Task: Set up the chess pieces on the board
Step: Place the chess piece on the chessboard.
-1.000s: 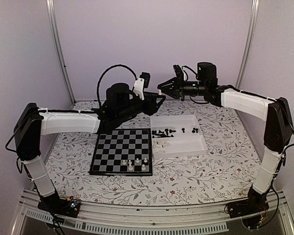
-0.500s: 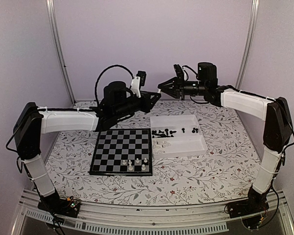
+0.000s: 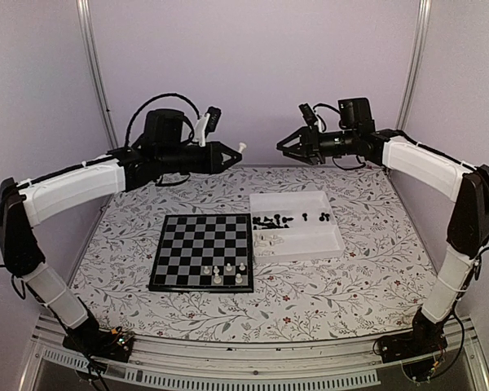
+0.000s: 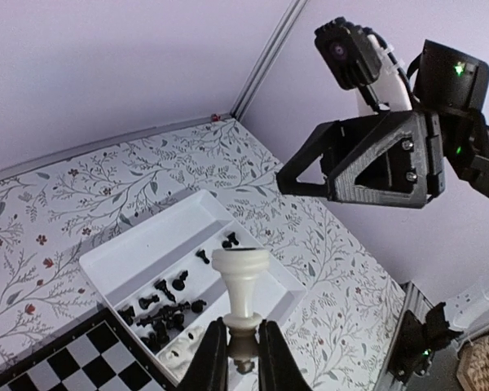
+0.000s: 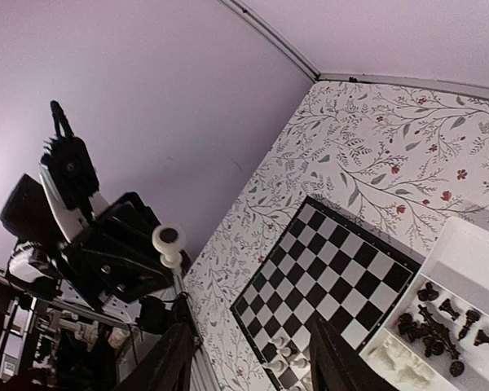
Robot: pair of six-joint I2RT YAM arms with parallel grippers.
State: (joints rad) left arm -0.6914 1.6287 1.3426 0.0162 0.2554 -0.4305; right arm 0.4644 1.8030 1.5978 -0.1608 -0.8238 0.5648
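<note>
Over the floral bench [image 3: 350, 285], the left tool [image 4: 240, 332] withdrew clamping a white piece [image 4: 240, 277]. The right tool [image 3: 282, 146] parted: handover done, board [image 3: 197, 244] next.

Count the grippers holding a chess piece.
1. The left gripper, raised in mid-air, clamps a white piece. The right gripper, facing it, is open and empty.

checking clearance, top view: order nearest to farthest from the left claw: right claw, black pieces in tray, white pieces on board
1. right claw, facing it, on its right
2. black pieces, far compartment of the tray
3. white pieces, near edge of the board
</note>
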